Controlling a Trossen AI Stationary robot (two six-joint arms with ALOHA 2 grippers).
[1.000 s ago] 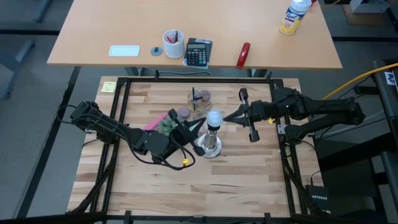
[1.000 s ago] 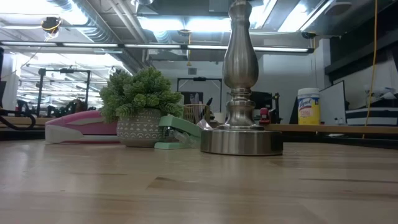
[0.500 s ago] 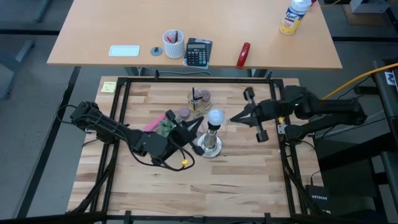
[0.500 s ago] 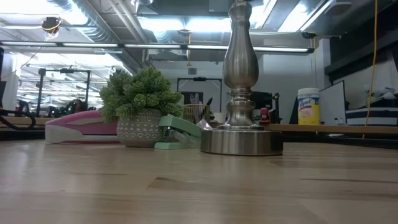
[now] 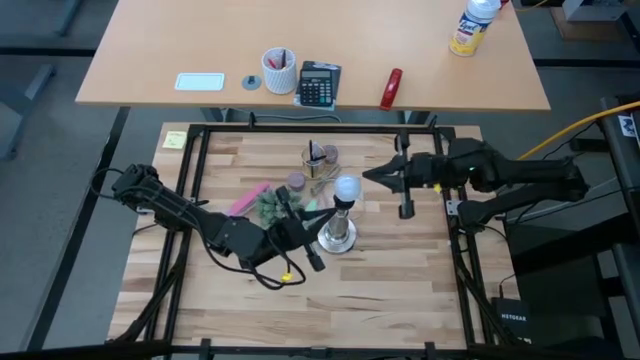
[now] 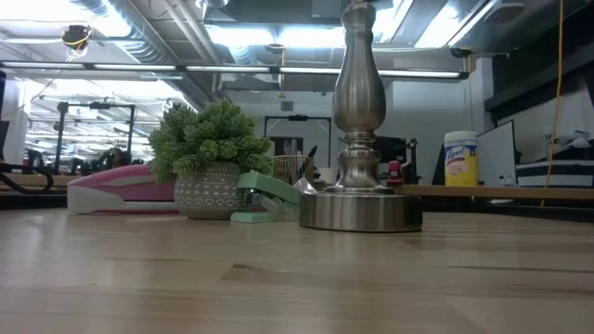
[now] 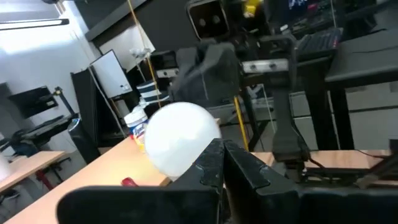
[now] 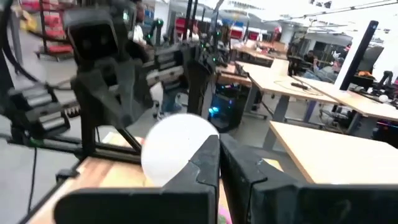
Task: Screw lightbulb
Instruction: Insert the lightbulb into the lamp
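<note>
Lightbulb (image 5: pixel 346 187) stands upright on its stand (image 5: pixel 337 236) between both clenched, empty pincers — left gripper (image 5: pixel 300 247) nearer, low beside it; right gripper (image 5: pixel 372 176) just beyond.

I can read only "NETGEAR" on the black box (image 5: pixel 512 322), well nearer the front than my right gripper (image 5: pixel 368 176).

A small potted plant (image 6: pixel 210 158) stood on the wooden table (image 5: pixel 380 290), touching a mint-green stapler (image 6: pixel 269 198), with a pink stapler (image 6: pixel 121 190) behind it. On the farther desk (image 5: pixel 150 75) lay a calculator (image 5: pixel 319 84), a pen cup (image 5: pixel 279 70), a red object (image 5: pixel 391 88) and a wipes canister (image 5: pixel 474 25).
</note>
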